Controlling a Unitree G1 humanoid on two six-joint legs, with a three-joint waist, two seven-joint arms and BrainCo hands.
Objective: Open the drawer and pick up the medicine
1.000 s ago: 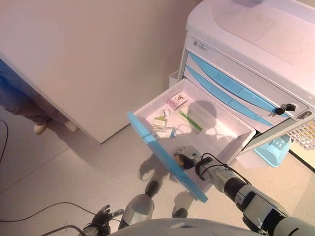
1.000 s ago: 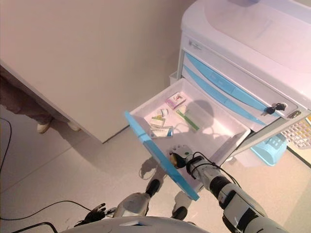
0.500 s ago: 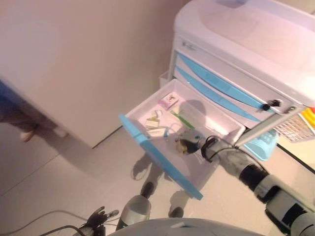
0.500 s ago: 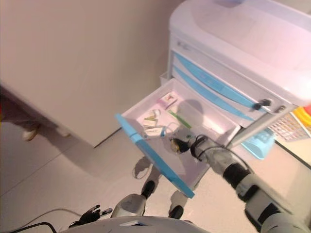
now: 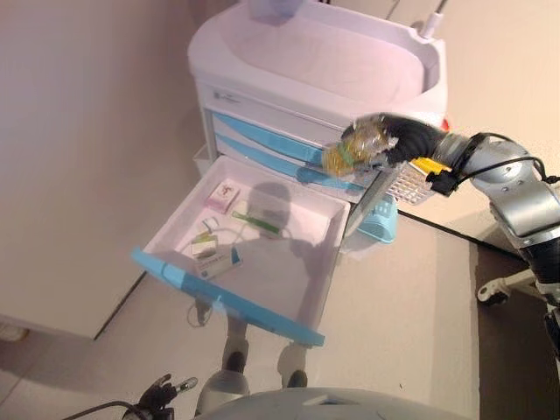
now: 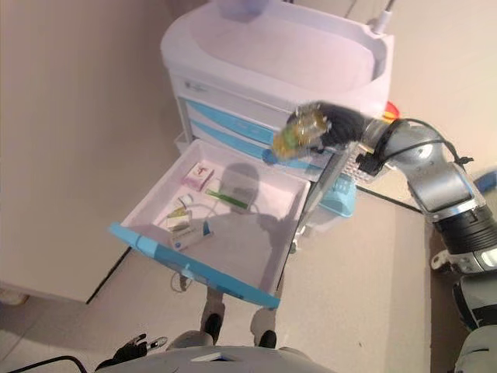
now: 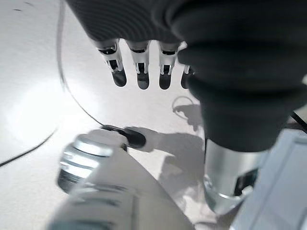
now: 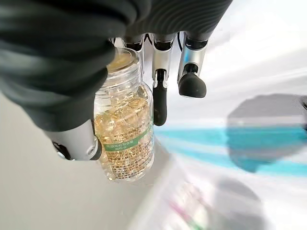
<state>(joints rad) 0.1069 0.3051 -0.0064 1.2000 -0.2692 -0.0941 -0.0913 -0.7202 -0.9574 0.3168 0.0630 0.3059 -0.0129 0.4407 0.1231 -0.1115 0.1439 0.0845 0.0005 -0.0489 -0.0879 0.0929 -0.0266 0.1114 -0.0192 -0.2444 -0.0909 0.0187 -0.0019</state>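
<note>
We are seeing the drawer (image 5: 262, 254) standing pulled fully out of the white cabinet, its blue front facing us and its pale tray lying level. The medicine (image 8: 125, 139), a clear bottle packed with golden capsules and wearing a green-banded label, is hanging in the air above the drawer's far right corner, in front of the cabinet's blue drawer fronts.

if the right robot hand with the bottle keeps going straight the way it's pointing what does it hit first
Probably the cart's front: the right robot hand, gripping the pill bottle, points toward the blue closed drawers. Depth is unclear, so it could pass above the open drawer instead.
</note>
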